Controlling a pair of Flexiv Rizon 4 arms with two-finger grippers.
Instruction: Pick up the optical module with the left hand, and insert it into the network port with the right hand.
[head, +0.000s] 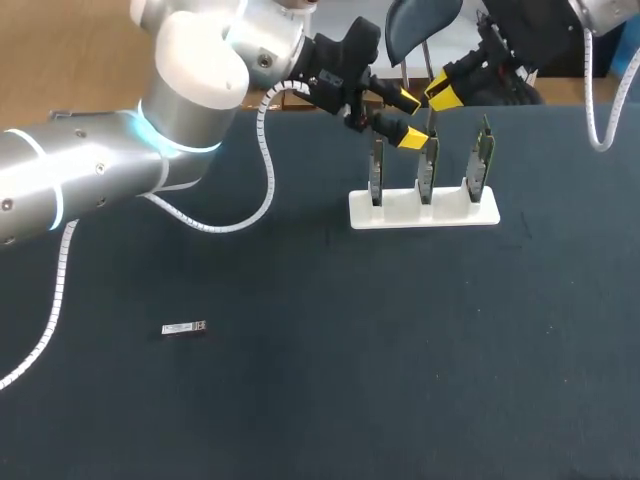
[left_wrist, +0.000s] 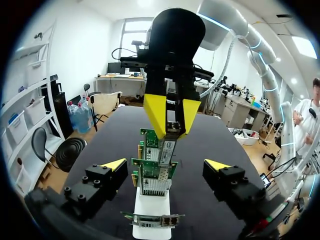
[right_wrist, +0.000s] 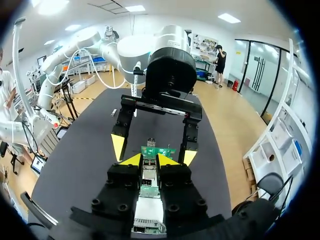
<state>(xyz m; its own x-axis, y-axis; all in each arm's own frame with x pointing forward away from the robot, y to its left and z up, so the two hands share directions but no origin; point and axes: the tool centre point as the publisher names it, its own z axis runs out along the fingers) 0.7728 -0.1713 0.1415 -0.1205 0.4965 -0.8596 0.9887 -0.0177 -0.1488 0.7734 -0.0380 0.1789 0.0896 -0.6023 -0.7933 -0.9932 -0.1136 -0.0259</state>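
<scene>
My right gripper (head: 443, 92) hangs over the middle network card (head: 427, 172) of the white rack (head: 423, 210). It is shut on a small silver optical module (left_wrist: 169, 147), held end-down at the card's top edge. In its own view the right gripper (right_wrist: 150, 161) shows the module (right_wrist: 149, 175) between its yellow tips. My left gripper (head: 408, 118) stands open just beside that card, its fingers (left_wrist: 114, 166) either side of the card stack (left_wrist: 155, 175) with nothing between them. A second optical module (head: 184, 328) lies flat on the dark table, far left of the rack.
The rack holds three upright green cards: left (head: 377, 172), middle, right (head: 484, 160). My left arm's white cable (head: 262, 190) loops down onto the table left of the rack. The dark mat (head: 400, 350) spreads in front of it.
</scene>
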